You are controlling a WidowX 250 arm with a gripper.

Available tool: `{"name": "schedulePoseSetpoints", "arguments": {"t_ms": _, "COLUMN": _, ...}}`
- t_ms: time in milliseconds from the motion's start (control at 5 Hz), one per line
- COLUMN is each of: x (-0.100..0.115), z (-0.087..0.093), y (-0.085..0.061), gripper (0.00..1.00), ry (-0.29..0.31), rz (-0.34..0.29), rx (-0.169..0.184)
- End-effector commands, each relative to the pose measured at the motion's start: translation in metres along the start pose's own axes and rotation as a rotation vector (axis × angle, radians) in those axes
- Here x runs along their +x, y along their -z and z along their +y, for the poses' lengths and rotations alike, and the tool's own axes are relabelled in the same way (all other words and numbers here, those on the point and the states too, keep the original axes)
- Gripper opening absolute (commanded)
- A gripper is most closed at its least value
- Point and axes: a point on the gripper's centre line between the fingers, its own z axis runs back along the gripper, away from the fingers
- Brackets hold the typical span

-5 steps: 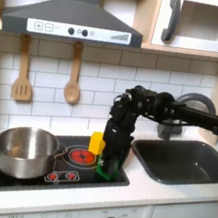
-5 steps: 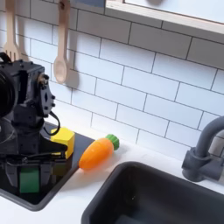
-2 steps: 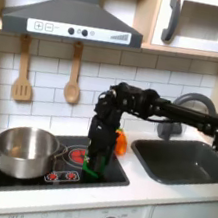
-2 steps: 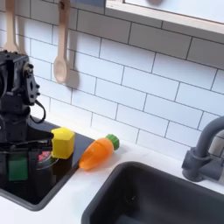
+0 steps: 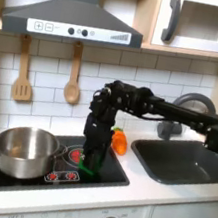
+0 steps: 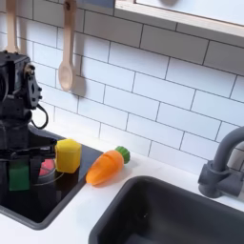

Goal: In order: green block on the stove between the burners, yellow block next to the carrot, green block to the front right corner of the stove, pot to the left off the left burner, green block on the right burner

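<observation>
The hand (image 6: 19, 172), gripping the green block (image 6: 19, 177), has shifted left over the stove (image 5: 110, 172).

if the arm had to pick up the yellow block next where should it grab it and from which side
Probably from straight above, closing the claw on two opposite flat side faces of the yellow block. It sits upright on the stove, so its top is open. The carrot lies close on the second exterior view's right, so the finger on that side has little room. The claw is shut on the green block.
</observation>
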Motion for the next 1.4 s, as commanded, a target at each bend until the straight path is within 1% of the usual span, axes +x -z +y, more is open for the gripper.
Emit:
{"name": "schedulePoseSetpoints", "arguments": {"t_ms": 0, "x": 0.009, "z": 0.002, "y": -0.001, "gripper": 0.0, "ry": -0.014, "rz": -0.005, "rx": -0.002}}
{"name": "schedulePoseSetpoints", "arguments": {"t_ms": 200, "x": 0.012, "z": 0.006, "y": -0.001, "gripper": 0.0, "ry": -0.024, "rz": -0.006, "rx": 0.002}}
{"name": "schedulePoseSetpoints", "arguments": {"t_ms": 400, "x": 0.01, "z": 0.009, "y": -0.002, "gripper": 1.0, "ry": -0.043, "rz": 0.002, "rx": 0.002}}
{"name": "schedulePoseSetpoints", "arguments": {"t_ms": 600, "x": 0.008, "z": 0.013, "y": -0.007, "gripper": 1.0, "ry": -0.052, "rz": 0.004, "rx": 0.004}}
{"name": "schedulePoseSetpoints", "arguments": {"t_ms": 800, "x": 0.009, "z": 0.014, "y": -0.013, "gripper": 1.0, "ry": -0.064, "rz": 0.005, "rx": -0.02}}
{"name": "schedulePoseSetpoints", "arguments": {"t_ms": 1000, "x": 0.006, "z": 0.011, "y": -0.014, "gripper": 1.0, "ry": -0.062, "rz": 0.028, "rx": -0.035}}
{"name": "schedulePoseSetpoints", "arguments": {"t_ms": 1200, "x": 0.008, "z": 0.011, "y": -0.028, "gripper": 1.0, "ry": -0.067, "rz": 0.004, "rx": -0.061}}
